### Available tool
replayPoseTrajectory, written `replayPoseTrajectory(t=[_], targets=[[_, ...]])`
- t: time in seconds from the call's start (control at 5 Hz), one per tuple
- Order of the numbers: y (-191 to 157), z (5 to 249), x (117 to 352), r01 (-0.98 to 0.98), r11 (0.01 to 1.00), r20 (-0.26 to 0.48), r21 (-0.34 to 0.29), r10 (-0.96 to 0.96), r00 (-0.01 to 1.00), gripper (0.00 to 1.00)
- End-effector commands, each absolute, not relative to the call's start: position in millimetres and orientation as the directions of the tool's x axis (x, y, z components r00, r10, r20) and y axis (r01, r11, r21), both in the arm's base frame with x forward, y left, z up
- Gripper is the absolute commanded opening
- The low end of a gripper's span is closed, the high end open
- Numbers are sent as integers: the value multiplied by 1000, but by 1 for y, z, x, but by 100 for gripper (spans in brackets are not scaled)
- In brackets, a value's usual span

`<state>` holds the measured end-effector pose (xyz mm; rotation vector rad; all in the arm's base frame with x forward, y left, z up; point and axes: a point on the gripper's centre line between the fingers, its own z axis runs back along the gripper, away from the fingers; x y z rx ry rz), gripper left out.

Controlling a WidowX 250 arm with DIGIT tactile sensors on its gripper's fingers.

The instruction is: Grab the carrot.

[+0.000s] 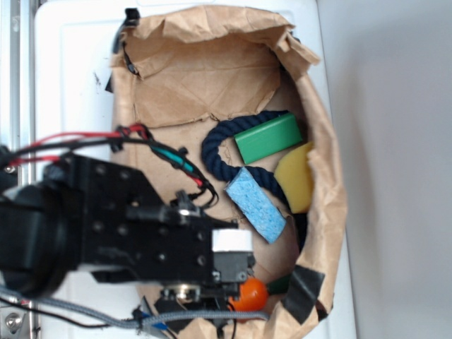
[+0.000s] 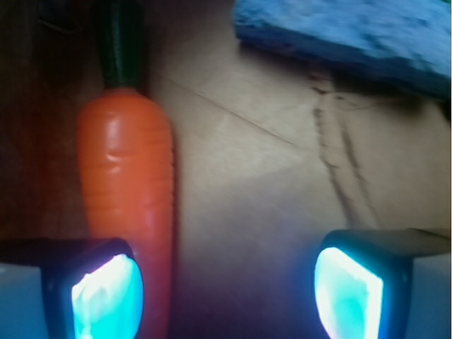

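Orange and ridged, the carrot (image 2: 127, 191) lies at the left of the wrist view, running under the left fingertip (image 2: 106, 293) of the wide-spread, empty gripper (image 2: 226, 289), which should shift left until both fingers straddle it before closing.

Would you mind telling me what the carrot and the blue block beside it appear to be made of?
The carrot looks like moulded plastic: smooth, glossy orange skin with shallow ridges and a highlight, plus a dark green stem. The blue block seems to be sponge or foam: a matte, speckled, porous-looking surface. Both are judged by look alone.
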<state>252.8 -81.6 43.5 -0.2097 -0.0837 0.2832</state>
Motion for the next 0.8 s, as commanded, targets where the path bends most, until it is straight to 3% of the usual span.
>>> replayPoseTrajectory(t=[0.0, 0.2, 0.4, 0.6], targets=[[-107, 65, 269, -162, 918, 100, -362, 211, 972, 100], [-112, 71, 268, -141, 916, 109, -376, 195, 975, 100], [-119, 59, 267, -127, 938, 149, -324, 183, 972, 100], [-123, 33, 264, -112, 970, 229, -218, 162, 960, 100]])
